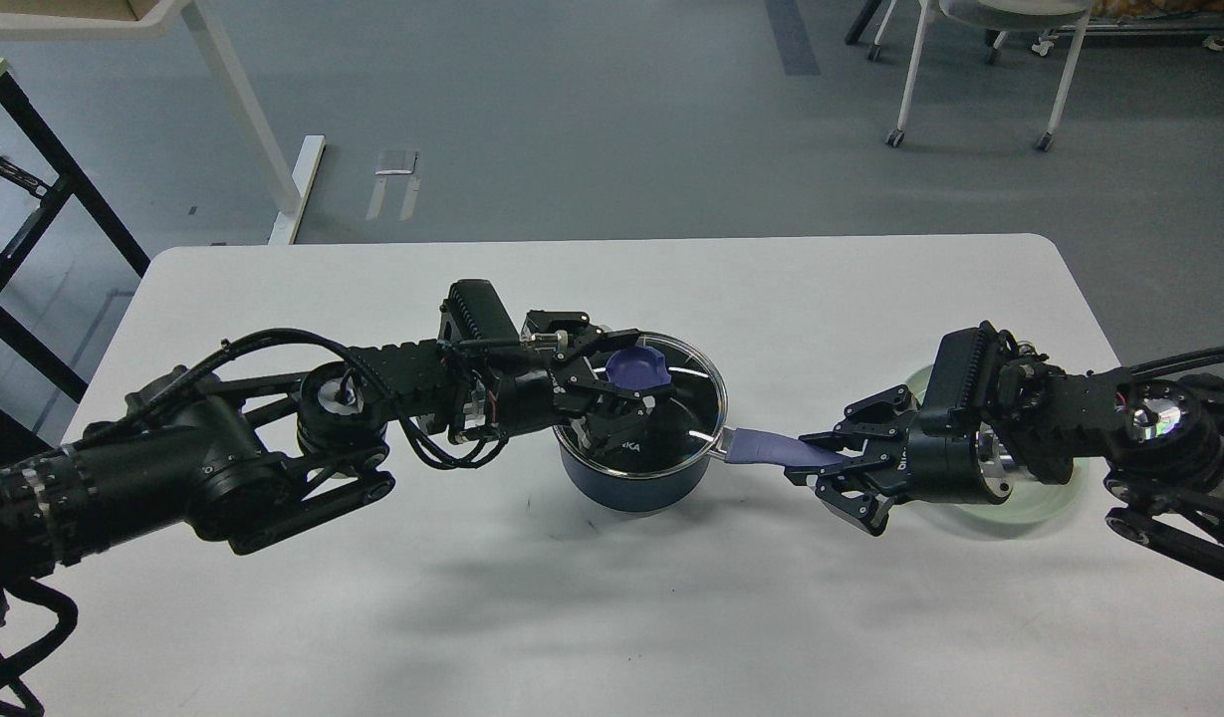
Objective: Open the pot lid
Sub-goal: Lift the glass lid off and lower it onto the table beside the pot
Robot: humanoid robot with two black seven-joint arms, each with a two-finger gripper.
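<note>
Near the middle of the white desk (372, 617) stands the pot (631, 483), and everything else is placed around it. On top of the pot sits the lid (686, 403), its metal rim lying along the pot's edge, so as far as I can judge it is not yet lifted. From the pot's left comes the left gripper (631, 383), its fingers set on either side of the blue-purple knob (638, 368) at the lid's centre; they look closed in around it, though whether they press it firmly I cannot tell. To the pot's right, its lavender-blue handle (761, 447) runs outward into the right gripper (821, 458), whose fingers are partly spread with the handle's end between them, seemingly holding it steady. Beyond that gripper, further from the pot, a pale green plate (1045, 498) shows partly under the right arm. What is left, I judge, is the lift itself and setting the lid aside.
</note>
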